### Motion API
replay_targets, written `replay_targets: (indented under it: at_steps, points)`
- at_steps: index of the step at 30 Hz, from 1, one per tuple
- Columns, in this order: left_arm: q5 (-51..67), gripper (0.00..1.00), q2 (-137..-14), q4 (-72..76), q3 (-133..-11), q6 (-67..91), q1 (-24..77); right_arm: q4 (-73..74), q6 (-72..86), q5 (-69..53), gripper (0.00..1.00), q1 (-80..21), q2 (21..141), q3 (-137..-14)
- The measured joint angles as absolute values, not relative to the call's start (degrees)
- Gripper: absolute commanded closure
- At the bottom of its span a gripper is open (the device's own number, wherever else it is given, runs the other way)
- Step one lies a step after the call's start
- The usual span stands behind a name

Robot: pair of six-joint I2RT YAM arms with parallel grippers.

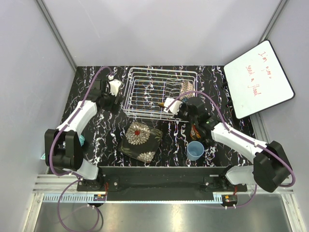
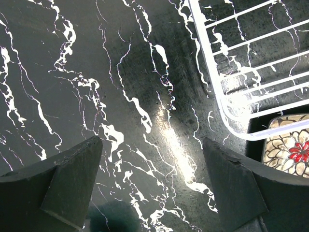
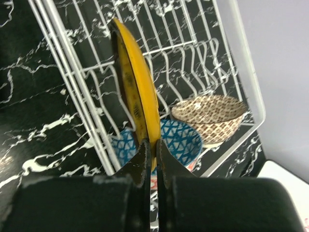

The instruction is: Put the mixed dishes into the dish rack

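Black marbled bench (image 2: 96, 72), white veins everywhere. Right fingers (image 3: 144, 164) clamped shut on the yellow-orange plate (image 3: 137, 87), held on edge at the dish rack (image 3: 247, 67), blue bowl (image 3: 183, 137) and speckled bowl (image 3: 210, 113) just past the fingertips. Left fingers (image 2: 72, 183) spread wide, gripping nothing, rack corner to their right.

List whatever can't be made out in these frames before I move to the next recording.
- Right wrist view: the yellow plate is seen edge-on, so its pattern is hidden, and the right claw covers its lower rim.
- Right wrist view: the blue bowl is partly behind that plate.
- Left wrist view: the dark plate is cut off by the frame corner.
- Top view: the whiteboard writing is too small to read.
- Top view: a teal object is mostly under the left arm.
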State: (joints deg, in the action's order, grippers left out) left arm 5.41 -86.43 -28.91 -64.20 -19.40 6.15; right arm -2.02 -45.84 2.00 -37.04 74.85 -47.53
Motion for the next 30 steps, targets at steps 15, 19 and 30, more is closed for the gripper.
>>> replay_targets:
  at_steps: [15, 19, 30]
  points:
    - [5.5, 0.11, -86.4, -28.3, -64.1, -19.0, 6.1, 9.9, -35.7, 2.4, 0.77, -37.4, 77.8, -51.2]
    - [5.6, 0.11, -86.5, -28.4, -64.3, -19.0, 6.0, 13.0, -31.7, 3.1, 0.61, -37.7, 77.6, -51.7]
    - [5.8, 0.09, -84.0, -30.6, -65.0, -30.2, 3.7, 25.2, -10.0, -1.7, 0.15, -39.0, 65.3, -60.1]
